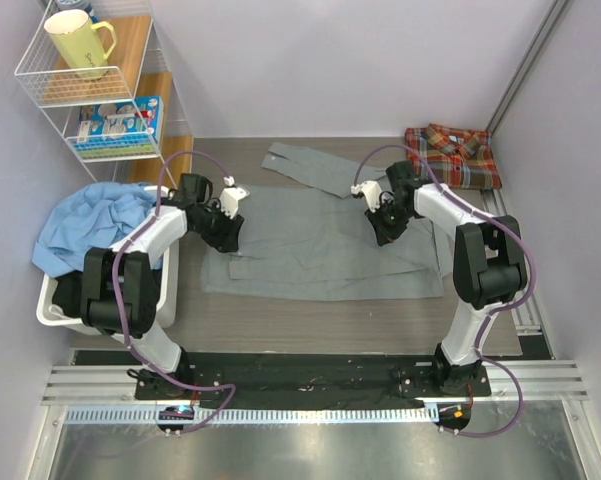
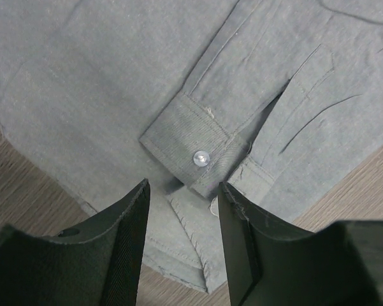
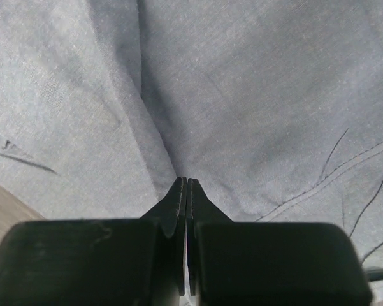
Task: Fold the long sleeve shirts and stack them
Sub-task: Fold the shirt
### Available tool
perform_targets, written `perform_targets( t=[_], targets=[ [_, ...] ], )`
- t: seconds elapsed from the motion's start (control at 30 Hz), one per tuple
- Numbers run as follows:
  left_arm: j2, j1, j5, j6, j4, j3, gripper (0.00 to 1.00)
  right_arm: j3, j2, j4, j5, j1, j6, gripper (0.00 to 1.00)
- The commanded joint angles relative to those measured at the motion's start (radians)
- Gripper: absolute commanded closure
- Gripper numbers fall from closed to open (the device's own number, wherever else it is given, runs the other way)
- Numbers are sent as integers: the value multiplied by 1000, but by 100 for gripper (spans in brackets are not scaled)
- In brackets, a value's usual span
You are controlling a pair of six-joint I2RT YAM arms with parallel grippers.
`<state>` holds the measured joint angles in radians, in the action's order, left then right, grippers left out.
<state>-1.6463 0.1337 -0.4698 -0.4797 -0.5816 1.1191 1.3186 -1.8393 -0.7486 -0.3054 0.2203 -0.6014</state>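
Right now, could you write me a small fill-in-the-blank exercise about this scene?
The right claw is ___ on a pinch of the grey shirt.
The left claw hangs open above a cuff with one pale ___.
The plaid shirt lies folded at the far ___ corner of the table.
Missing words: shut; button; right.

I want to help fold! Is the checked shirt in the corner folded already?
Folded. The checked shirt lies as a small compact block with no sleeves sticking out, unlike the grey shirt, which is spread wide.
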Motion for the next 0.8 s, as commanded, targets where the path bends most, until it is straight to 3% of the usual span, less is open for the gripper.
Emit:
perform_targets(
  t=[0.0,0.03,0.07,0.13,0.2,0.5,0.67,0.77],
  targets=[
    [43,-13,7,-17,0,-10,52,82,2,-63,-38,-13,-32,96],
    [43,-13,8,-20,0,-12,52,91,6,-96,-73,-12,-34,76],
    [45,-14,7,-22,0,-13,52,93,12,-109,-86,-12,-49,67],
    [48,-14,10,-22,2,-21,51,84,28,-121,-95,-1,-46,53],
    [48,-16,16,-22,5,-25,51,73,28,-124,-83,14,-40,51],
    [45,-17,40,3,-7,-24,51,45,-38,-46,26,57,-5,60],
    [51,-22,40,1,-20,-28,50,41,-49,-44,34,62,-23,77],
    [45,-23,48,-2,-20,-35,50,45,-48,-43,40,62,-31,98]
  ],
)
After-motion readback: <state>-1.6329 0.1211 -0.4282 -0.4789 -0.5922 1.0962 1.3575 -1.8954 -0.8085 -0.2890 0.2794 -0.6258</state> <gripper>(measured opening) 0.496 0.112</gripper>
